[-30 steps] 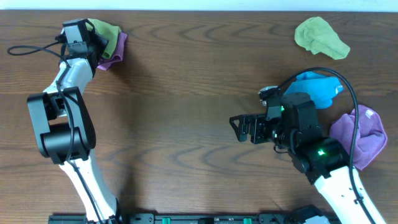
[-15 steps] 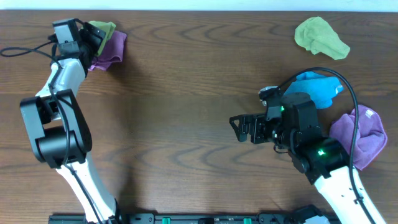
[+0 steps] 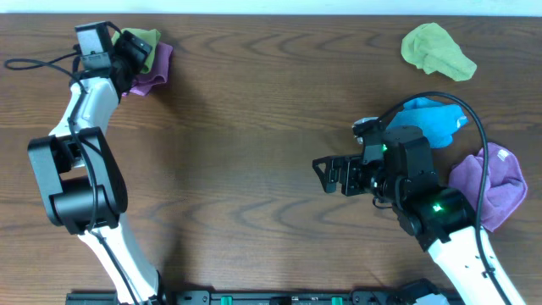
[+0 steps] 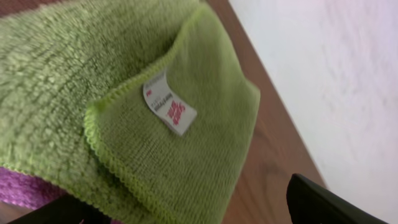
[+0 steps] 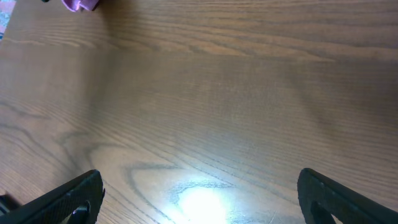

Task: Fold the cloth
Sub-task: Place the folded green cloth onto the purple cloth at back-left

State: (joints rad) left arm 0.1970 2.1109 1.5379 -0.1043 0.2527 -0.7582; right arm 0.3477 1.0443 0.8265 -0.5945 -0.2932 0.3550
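Note:
The cloth (image 3: 140, 40), lime green, lies folded at the table's far left corner on top of a purple cloth (image 3: 157, 72). Up close in the left wrist view the cloth (image 4: 155, 93) shows a stitched hem and a small white tag (image 4: 169, 110). My left gripper (image 3: 127, 52) is right at its left edge and stands open. Its dark fingertips (image 4: 329, 202) show at the bottom corners of the wrist view, with the cloth's near edge between them (image 4: 193, 211). My right gripper (image 3: 326, 176) is open over bare wood (image 5: 199, 199), far from the cloth.
A duller green crumpled cloth (image 3: 436, 51) lies at the far right. A blue cloth (image 3: 436, 119) and a second purple cloth (image 3: 495, 182) sit beside the right arm. The table's far edge (image 4: 249, 68) runs just past the folded cloth.
The left wrist drew a little left and toward the far edge, then settled by the cloth. The cloth stays on the purple one. The right arm has not moved.

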